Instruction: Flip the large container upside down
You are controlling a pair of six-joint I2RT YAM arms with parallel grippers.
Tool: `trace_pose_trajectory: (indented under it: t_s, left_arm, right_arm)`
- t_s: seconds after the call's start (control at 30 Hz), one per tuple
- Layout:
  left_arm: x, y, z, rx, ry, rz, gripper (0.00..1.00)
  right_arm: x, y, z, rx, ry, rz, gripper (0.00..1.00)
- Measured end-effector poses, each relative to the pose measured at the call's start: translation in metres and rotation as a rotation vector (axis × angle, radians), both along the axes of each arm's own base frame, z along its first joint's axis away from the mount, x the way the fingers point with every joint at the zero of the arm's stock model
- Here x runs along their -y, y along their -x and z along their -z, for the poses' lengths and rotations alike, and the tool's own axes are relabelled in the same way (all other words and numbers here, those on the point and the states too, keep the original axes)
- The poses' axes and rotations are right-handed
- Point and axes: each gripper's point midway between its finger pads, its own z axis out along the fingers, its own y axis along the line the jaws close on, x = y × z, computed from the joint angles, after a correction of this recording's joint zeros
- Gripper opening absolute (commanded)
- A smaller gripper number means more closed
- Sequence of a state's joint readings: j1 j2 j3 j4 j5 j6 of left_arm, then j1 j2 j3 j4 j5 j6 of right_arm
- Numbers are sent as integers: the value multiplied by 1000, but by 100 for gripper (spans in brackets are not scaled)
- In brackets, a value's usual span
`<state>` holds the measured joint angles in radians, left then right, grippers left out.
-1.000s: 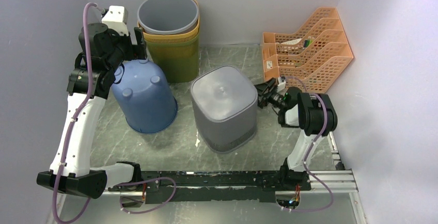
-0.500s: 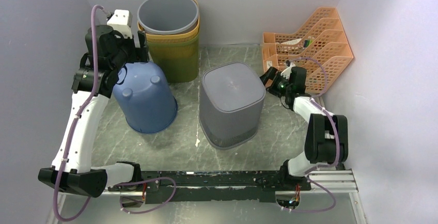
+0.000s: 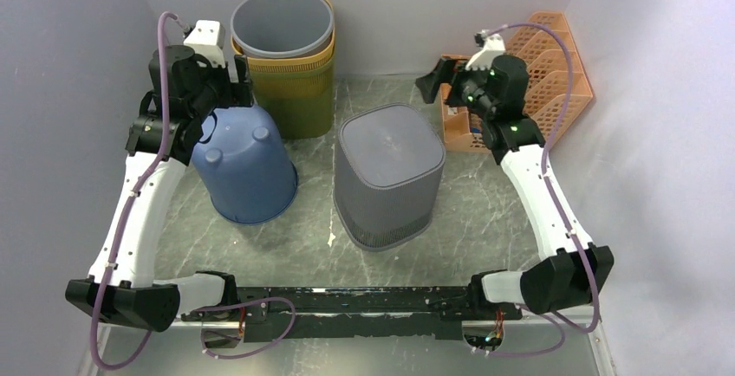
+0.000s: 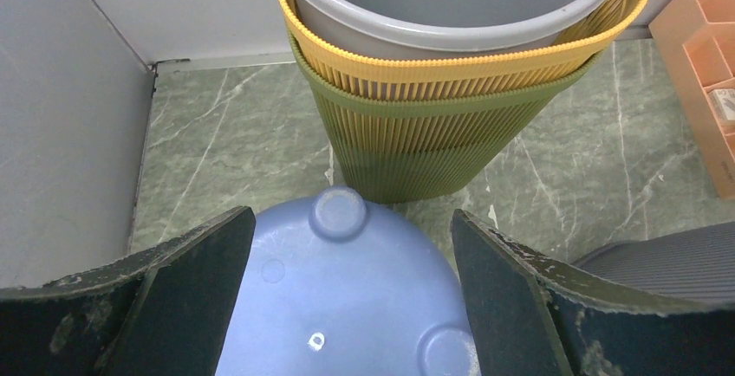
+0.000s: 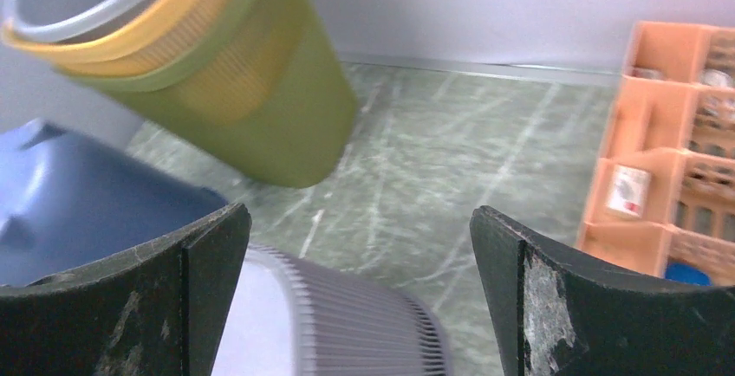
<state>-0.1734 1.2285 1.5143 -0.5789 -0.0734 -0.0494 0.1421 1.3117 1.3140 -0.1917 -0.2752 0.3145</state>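
Right of the blue bucket [image 3: 247, 164]: large grey container [image 3: 388, 172] stands base-up on the table [image 3: 303, 246] | over the blue bucket: left gripper [image 4: 351, 214] spread wide, empty | well right of the blue bucket, raised: right gripper [image 5: 359, 211] spread wide, empty

The right tool [image 5: 357, 237] stands wide open, with the grey ribbed plastic container [image 5: 347, 324] low between its fingers. Blue plastic bucket [image 5: 78, 194] at left. Nested green, yellow and grey ribbed bins [image 5: 234, 73] behind. Orange plastic desk organiser [image 5: 676, 133] at right. Green marbled tabletop [image 5: 433, 151].

grey bin [image 3: 387, 168] (ribbed sides), blue bucket [image 3: 245, 164]
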Motion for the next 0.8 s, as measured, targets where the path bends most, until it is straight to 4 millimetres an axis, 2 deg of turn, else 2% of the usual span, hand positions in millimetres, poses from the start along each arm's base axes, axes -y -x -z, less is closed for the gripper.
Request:
trace_pose_trajectory:
  t_s: [0.07,0.2,0.4,0.53,0.63,0.73,0.8]
  left_arm:
    - [1,-1,-2,9,6,0,95]
    - [1,-1,-2,11,13,2,95]
    - [2,1,1,9,15,7,95]
    - [2,4,-3,19,18,8,95]
    - [1,8,-7,32,20,8,96]
    - [1,11,-11,44,21,8,95]
    - [0,13,-14,51,22,8,95]
  right_arm:
    - [-26,8,-10,12,20,-58,100]
    - [-93,31,-24,25,77,-195,100]
    - [-192,87,-26,51,165,-415,100]
    - [-238,112,-22,74,220,-511,100]
    - [-273,127,-12,82,269,-572,100]
    - [-298,139,4,76,312,-612,100]
    - [-307,142,16,68,339,-614,100]
